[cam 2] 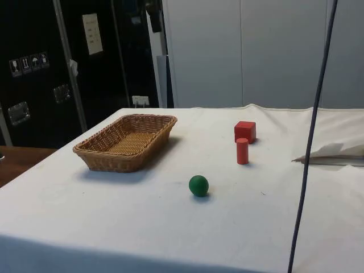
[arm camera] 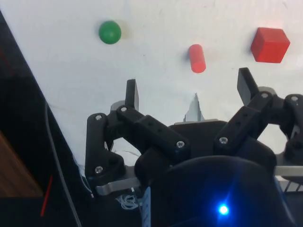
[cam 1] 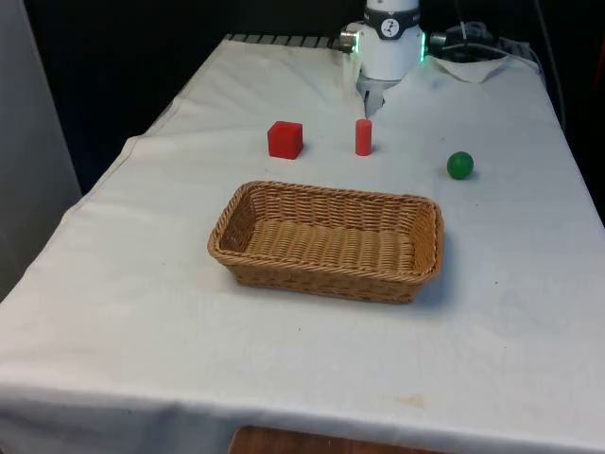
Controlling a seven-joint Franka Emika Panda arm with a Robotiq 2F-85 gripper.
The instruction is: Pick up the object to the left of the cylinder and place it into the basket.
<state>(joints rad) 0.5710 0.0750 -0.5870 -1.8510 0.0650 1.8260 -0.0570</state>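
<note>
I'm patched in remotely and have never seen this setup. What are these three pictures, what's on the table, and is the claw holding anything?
It is one robot arm with a two-finger gripper, seen three ways: from across the table, from the table's side, and from a camera on the wrist. On the white cloth lie a wicker basket, a red cube, a red cylinder and a green ball. In the front view the cube sits to the cylinder's left and the ball to its right. The wrist view shows the fingers spread apart above the cloth with nothing between them, so nothing is held. The basket looks empty.
</note>
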